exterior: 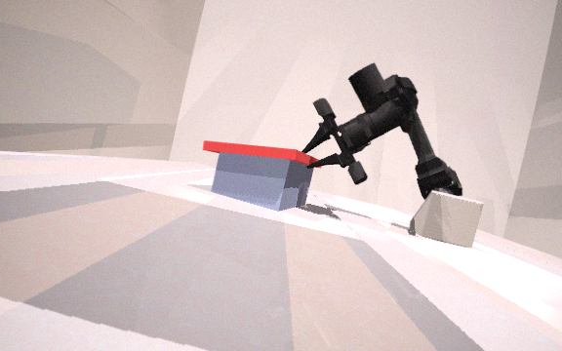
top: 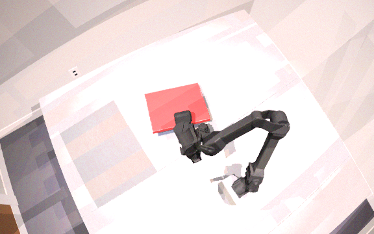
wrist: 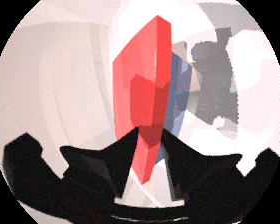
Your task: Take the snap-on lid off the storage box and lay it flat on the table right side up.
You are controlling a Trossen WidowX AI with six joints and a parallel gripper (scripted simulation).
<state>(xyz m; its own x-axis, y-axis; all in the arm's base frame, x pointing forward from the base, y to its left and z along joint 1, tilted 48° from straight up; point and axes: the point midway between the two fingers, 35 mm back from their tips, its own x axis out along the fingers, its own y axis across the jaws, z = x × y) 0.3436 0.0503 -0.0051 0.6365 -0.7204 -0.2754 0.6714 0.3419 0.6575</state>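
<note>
A flat red lid (top: pixel 174 105) (exterior: pixel 254 150) (wrist: pixel 145 96) lies on top of a blue-grey storage box (exterior: pixel 257 182) (wrist: pixel 180 92) standing on the white table (top: pixel 239 65). In the top view only a thin sliver of the box (top: pixel 164 132) shows below the lid. My gripper (top: pixel 187 121) (exterior: pixel 311 156) (wrist: pixel 149 129) is shut on the lid's near edge, one finger above it and one below. The lid's gripped edge sits about level with the box top; I cannot tell whether it is lifted off.
The arm's pale base block (exterior: pixel 449 216) (top: pixel 227 192) stands on the table to the right of the box. The table's edges (top: pixel 44 107) drop to a darker floor at the left.
</note>
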